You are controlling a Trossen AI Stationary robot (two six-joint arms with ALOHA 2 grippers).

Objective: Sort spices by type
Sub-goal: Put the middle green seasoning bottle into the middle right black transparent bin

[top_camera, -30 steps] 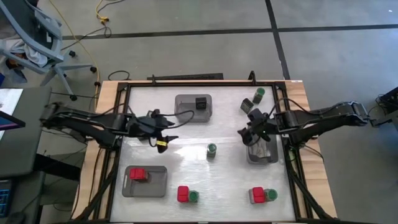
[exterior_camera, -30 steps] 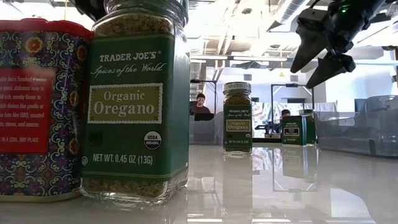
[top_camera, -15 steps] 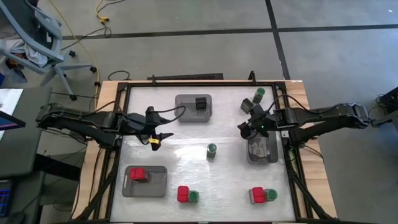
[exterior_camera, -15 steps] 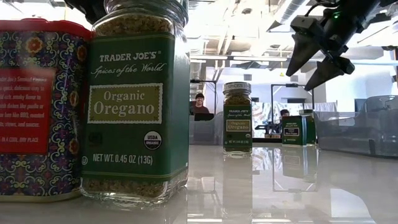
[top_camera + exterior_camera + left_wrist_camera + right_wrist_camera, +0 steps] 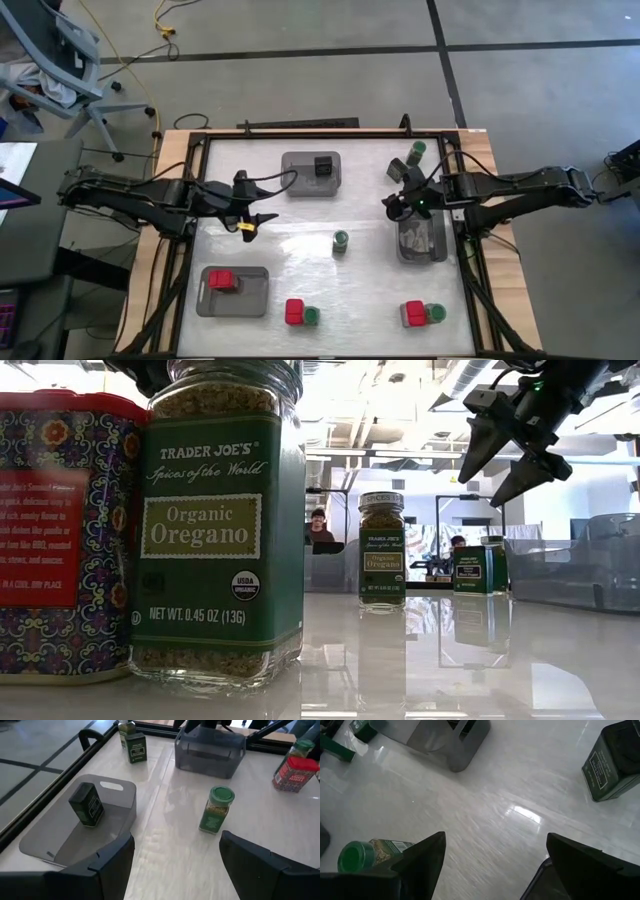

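Observation:
In the high view a green-lidded jar (image 5: 341,241) stands alone mid-table. A black cube (image 5: 324,166) sits in the far grey tray (image 5: 298,180). A red box (image 5: 221,281) sits in the near-left tray (image 5: 250,298). Two red-box-and-jar pairs (image 5: 303,314) (image 5: 424,313) stand near the front edge. Another black cube (image 5: 397,171) and a jar (image 5: 415,152) stand far right. My left gripper (image 5: 250,222) (image 5: 176,837) is open, left of the lone jar (image 5: 216,810). My right gripper (image 5: 392,208) (image 5: 505,455) is open and raised, beside the right tray (image 5: 421,245).
The low view looks past an oregano jar (image 5: 225,520) and a red tin (image 5: 60,530) close to the lens. A raised frame (image 5: 200,190) borders the table. Bare tabletop lies between the lone jar and the trays. People sit in the room behind.
My left gripper has drawn back a little toward the table's left edge. My right gripper has kept its height and shifted slightly beside the right tray. Both stay open. No spice has moved.

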